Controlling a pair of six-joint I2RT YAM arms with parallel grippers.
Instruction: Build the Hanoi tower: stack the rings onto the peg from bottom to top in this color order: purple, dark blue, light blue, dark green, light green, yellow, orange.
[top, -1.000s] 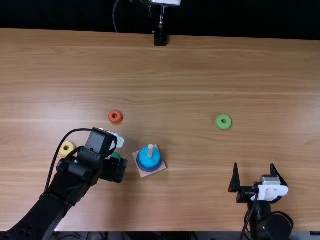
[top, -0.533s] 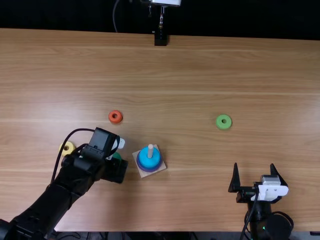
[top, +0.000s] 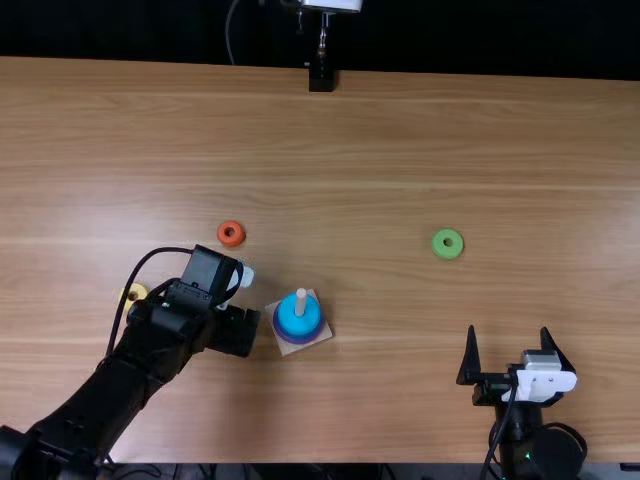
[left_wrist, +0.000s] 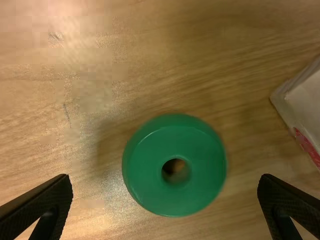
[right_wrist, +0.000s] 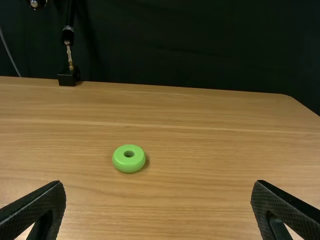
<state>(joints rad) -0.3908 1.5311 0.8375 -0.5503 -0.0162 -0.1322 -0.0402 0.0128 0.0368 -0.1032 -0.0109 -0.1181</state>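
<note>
In the top view my left gripper (top: 233, 331) is just left of the wooden base (top: 323, 334). The peg (top: 301, 296) carries a light blue ring (top: 299, 317) above a dark blue or purple ring (top: 281, 332). In the left wrist view the dark green ring (left_wrist: 200, 165) lies flat between the spread fingers of my left gripper (left_wrist: 165, 178), with space on both sides. The orange ring (top: 231, 234), yellow ring (top: 137, 294) and light green ring (top: 448, 243) rest on the table. My right gripper (top: 508, 329) stands open at the near right; its fingers (right_wrist: 37, 207) hold nothing.
The wooden base's corner (left_wrist: 300, 100) is close beside the dark green ring. A black stand (top: 321, 78) is at the table's far edge. The left forearm (top: 95, 405) crosses the near left part of the table, next to the yellow ring.
My left gripper has shifted slightly away from the near edge and to the right, its arm turning a little, and now covers the dark green ring from above. The right arm has stayed still.
</note>
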